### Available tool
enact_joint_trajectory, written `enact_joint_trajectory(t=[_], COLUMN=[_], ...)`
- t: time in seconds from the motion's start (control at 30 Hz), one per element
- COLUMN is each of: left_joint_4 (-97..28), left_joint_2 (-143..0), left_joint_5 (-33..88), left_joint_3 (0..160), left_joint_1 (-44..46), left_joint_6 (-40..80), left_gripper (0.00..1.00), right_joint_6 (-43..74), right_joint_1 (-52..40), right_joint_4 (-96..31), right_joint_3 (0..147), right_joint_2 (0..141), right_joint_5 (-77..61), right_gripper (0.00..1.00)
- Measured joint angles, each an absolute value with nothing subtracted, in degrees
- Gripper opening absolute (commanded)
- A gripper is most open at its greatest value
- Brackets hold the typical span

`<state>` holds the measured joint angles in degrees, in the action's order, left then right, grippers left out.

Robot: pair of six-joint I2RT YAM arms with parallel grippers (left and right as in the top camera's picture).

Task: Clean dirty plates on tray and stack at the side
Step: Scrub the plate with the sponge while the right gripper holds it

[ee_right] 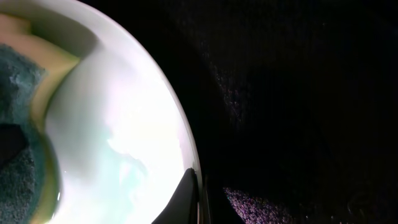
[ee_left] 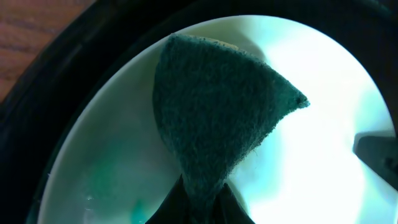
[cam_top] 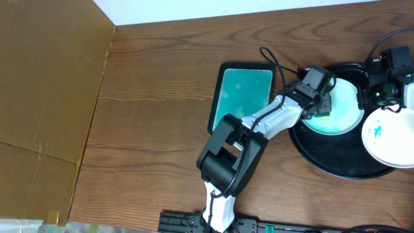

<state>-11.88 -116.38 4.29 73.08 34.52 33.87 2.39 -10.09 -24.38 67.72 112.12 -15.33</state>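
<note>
The black tray [cam_top: 309, 154] sits at the right of the table. One plate [cam_top: 344, 109] lies in it, its surface tinted teal. My left gripper [cam_top: 321, 103] is shut on a dark green sponge [ee_left: 217, 106] and presses it onto that plate [ee_left: 323, 155]. My right gripper [cam_top: 373, 97] is shut on the plate's right rim [ee_right: 124, 124], one finger on top of the rim and one under it [ee_right: 199, 193]. A second plate [cam_top: 390, 139] with small teal smears lies over the tray's right rim. A third plate is not clearly in view.
A teal rectangular tray [cam_top: 242, 97] with a black rim lies left of the black tray, partly under my left arm. A brown cardboard panel [cam_top: 45, 97] covers the table's left side. A white wall runs along the back.
</note>
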Motion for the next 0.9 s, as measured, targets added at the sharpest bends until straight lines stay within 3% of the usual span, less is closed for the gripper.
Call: enact_joint_trajectory(t=[0.5,0.9], left_joint_4=[-7.35,-3.81], left_joint_2=[-115.00,-113.27], left_joint_5=[-4.62,13.74], left_joint_3=[73.03,73.03], left_joint_1=[31.88,31.18], left_joint_6=[24.36,27.42], left_gripper=[0.07,0.07], right_joint_6=[2.85,2.87], right_joint_1=[-10.11,-10.11], right_joint_4=[-24.36,-24.34], right_joint_3=[67.72,67.72], right_joint_2=[112.12,112.12], right_joint_5=[-15.40,-15.40], right_gripper=[0.01,0.01])
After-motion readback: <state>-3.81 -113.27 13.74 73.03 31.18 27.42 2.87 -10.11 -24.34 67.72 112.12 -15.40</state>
